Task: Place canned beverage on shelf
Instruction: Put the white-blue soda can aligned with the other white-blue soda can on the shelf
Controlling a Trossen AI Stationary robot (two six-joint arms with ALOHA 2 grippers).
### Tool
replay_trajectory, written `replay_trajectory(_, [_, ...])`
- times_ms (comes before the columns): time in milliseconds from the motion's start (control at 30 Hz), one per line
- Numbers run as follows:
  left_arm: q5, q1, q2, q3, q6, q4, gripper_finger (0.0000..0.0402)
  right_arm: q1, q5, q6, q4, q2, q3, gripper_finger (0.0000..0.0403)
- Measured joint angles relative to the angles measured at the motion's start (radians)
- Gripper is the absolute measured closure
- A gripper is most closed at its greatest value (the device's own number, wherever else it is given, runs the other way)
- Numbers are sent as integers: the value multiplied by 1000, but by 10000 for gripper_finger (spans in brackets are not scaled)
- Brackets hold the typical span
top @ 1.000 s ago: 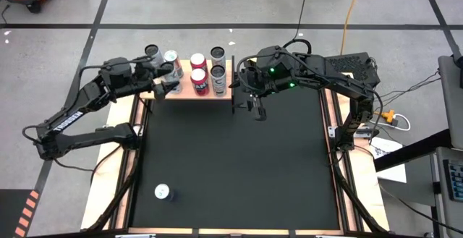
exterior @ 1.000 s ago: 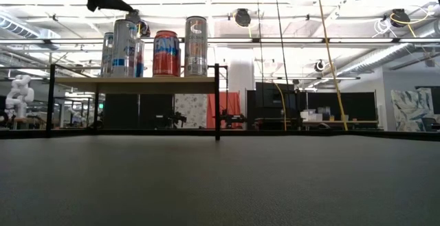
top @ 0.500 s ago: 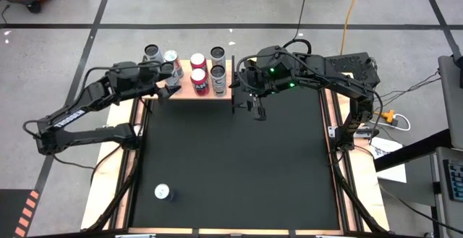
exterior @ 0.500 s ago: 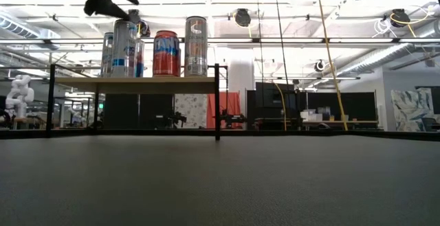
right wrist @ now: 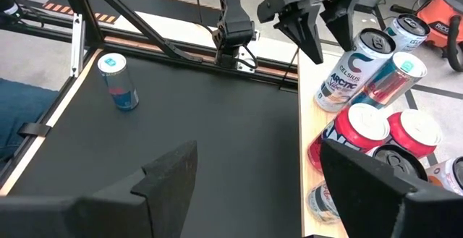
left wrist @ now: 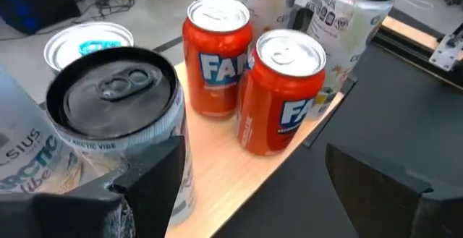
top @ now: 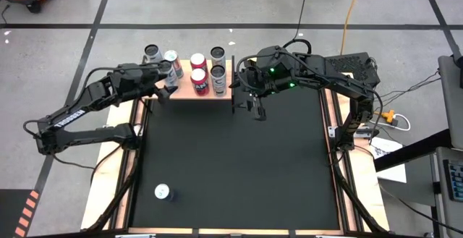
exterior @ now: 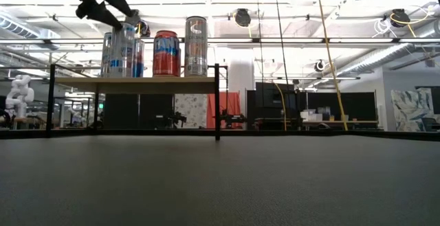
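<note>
The shelf is a pale wood board on a black frame at the table's far edge, with several upright cans on it. A silver Celsius can stands at its left end, also in the high view. Two red cans stand on the shelf's middle. My left gripper is open and empty, just in front of the shelf's left end; the Celsius can stands just beyond one of its fingers. My right gripper is open and empty above the mat, right of the shelf.
A small blue-and-silver can stands upright on the black mat near the front left, also seen in the right wrist view. The shelf's black post stands at its right end. The mat's middle and right lie bare.
My left gripper has moved slightly down toward the silver can on the shelf's left end. The can stays upright on the shelf. My right arm has kept still.
</note>
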Motion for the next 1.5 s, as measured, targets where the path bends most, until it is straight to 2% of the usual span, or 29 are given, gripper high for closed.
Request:
replay_trajectory(400, [-52,0,-33,0,-22,-75,65,0,0,0,0,0,0,133])
replay_trajectory(633, [8,-49,-38,0,-25,61,65,0,0,-1,0,0,0,133])
replay_trajectory(767, [-53,-65,-21,0,-21,142,65,0,0,0,0,0,0,133])
replay_trajectory(933, [-163,-65,14,0,-16,146,65,0,0,7,0,0,0,133])
replay_trajectory(1100, [-208,-64,53,0,-16,167,65,0,0,10,0,0,0,133])
replay_trajectory(1500, [-196,-65,68,0,-15,160,65,0,0,10,0,0,0,133])
